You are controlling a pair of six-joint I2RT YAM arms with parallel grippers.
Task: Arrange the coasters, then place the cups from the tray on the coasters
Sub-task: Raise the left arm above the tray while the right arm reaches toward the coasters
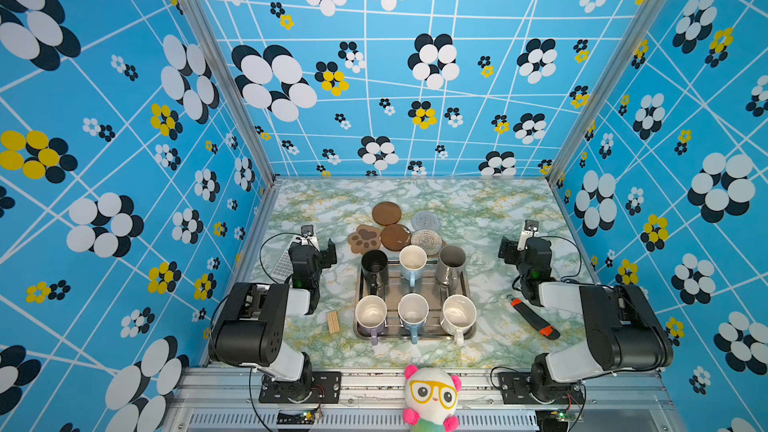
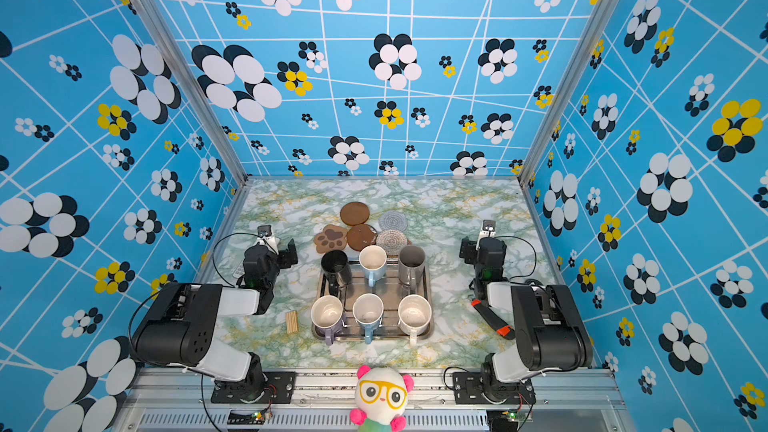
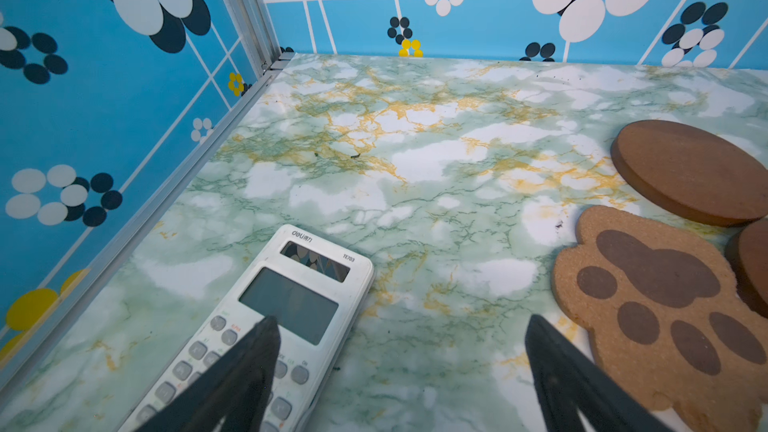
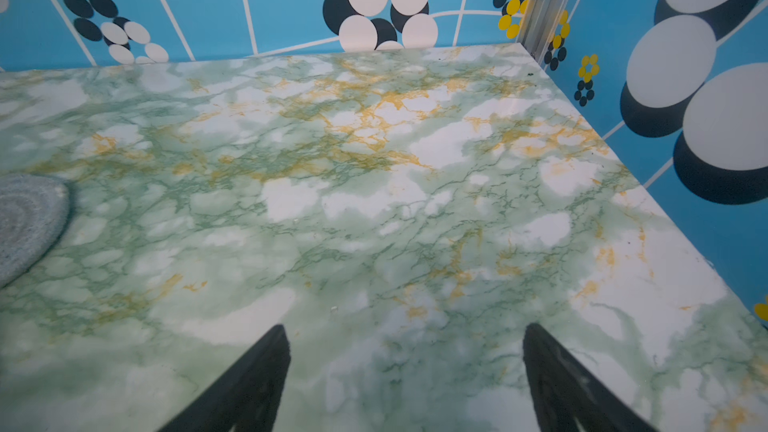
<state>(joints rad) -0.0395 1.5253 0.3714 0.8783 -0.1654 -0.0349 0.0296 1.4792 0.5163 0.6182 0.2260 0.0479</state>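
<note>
Coasters (image 1: 365,238) bunched behind tray (image 1: 434,336) of cups (image 1: 412,261)

Both arms crouch folded at either side; left gripper (image 3: 401,322) and right gripper (image 4: 405,328) spread wide, holding nothing; bare marbled table (image 4: 374,201) stretches to the back wall.

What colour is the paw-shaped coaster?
Paw coaster: tan with dark brown pads, clearest in the left wrist view.

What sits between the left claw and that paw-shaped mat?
Nothing. Only bare tabletop separates the left gripper from the paw coaster, as the left wrist view shows.
</note>
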